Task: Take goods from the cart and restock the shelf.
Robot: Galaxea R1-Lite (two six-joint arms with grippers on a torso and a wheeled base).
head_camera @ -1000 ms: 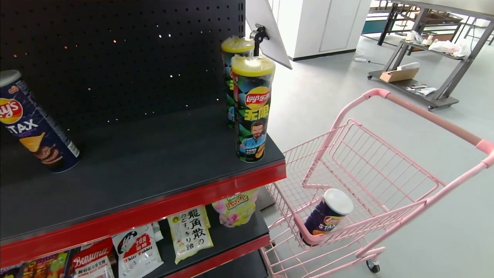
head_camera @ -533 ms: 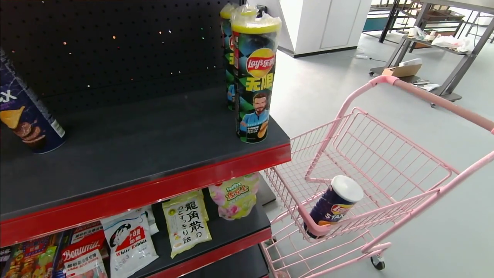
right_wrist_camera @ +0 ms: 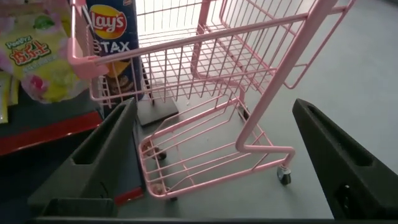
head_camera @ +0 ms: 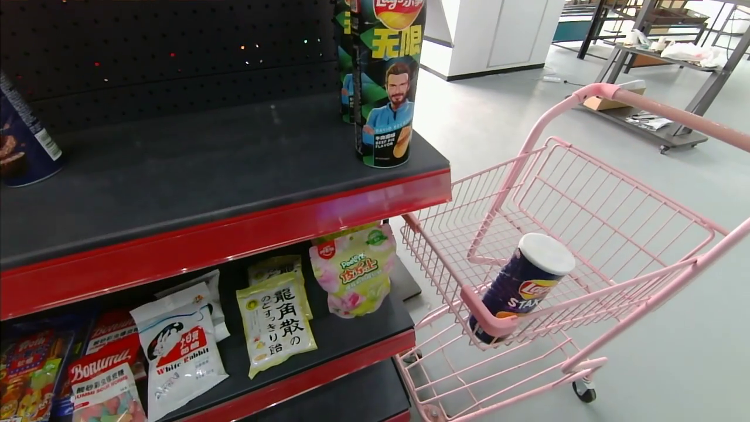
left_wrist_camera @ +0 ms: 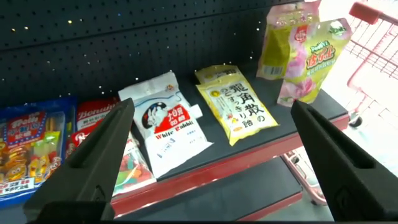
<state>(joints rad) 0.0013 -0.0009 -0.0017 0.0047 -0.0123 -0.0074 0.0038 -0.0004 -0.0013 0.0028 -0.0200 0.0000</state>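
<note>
A dark blue chip can (head_camera: 524, 287) with a white lid leans in the front corner of the pink cart (head_camera: 592, 193), right of the shelf (head_camera: 222, 176). On the shelf's top board stand a green-and-black chip can (head_camera: 384, 94) at the right end, a second one behind it, and a dark blue can (head_camera: 23, 146) at the far left. My left gripper (left_wrist_camera: 212, 104) is open in front of the lower shelf's snack bags. Beside the cart, my right gripper (right_wrist_camera: 214, 104) is open and low, with the blue can (right_wrist_camera: 115, 46) ahead behind the cart's wire wall.
Snack bags lie on the lower shelf: a white bag (head_camera: 179, 351), a yellow bag (head_camera: 275, 328) and a pink-green pouch (head_camera: 354, 278). A red lip (head_camera: 234, 228) edges the top board. Open grey floor (head_camera: 674, 328) surrounds the cart; metal racks (head_camera: 662, 70) stand far behind it.
The head camera has tilted down and shifted, so the shelf and cart sit higher and larger in the picture. The cans and the cart themselves have not moved.
</note>
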